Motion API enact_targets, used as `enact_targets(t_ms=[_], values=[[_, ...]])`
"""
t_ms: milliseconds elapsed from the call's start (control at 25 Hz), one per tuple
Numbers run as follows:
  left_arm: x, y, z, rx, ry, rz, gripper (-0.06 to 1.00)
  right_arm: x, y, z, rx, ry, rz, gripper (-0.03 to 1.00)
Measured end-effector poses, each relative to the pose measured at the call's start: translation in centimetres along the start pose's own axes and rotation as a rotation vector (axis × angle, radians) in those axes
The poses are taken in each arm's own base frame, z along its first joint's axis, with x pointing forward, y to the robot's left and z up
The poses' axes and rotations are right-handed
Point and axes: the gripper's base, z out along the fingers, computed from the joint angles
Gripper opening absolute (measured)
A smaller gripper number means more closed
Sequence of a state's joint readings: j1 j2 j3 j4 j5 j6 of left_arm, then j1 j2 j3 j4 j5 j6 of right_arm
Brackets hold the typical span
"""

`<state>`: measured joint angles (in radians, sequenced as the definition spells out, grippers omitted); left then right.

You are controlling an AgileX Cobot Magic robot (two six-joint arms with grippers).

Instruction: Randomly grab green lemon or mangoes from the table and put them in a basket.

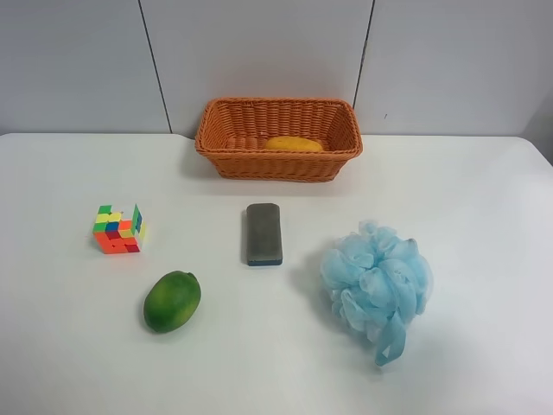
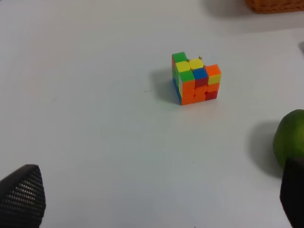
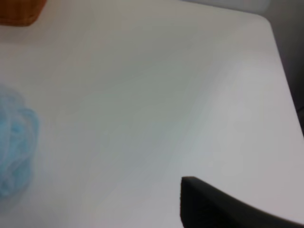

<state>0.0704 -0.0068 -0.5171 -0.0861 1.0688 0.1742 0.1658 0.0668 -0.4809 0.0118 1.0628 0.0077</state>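
**One mango in the basket, green fruit waiting on the table**

From the high camera: the orange-brown wicker basket sits at the table's far edge, a smooth yellow-orange mango lying inside. A glossy green oval fruit rests near a scrambled puzzle cube; a grey block and blue bath pouf lie further along.

Right wrist: blurred, showing the pouf, a basket corner, and one dark finger — I cannot tell its spread.

Left wrist: the left gripper stands wide, fingertips far apart, the cube ahead and the green fruit beside one tip.
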Motion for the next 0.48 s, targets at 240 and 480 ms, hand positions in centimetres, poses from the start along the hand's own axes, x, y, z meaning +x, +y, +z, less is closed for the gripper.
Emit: enact_targets(t_ms=[240,480], values=[[0.0,0.0,0.0,0.0,0.0,0.0,0.99,0.52,0.05,-0.86,0.13,-0.072,0.076,0.99],[0.0,0.0,0.0,0.0,0.0,0.0,0.99,0.52,0.05,-0.86,0.136,-0.072,0.079,0.99]])
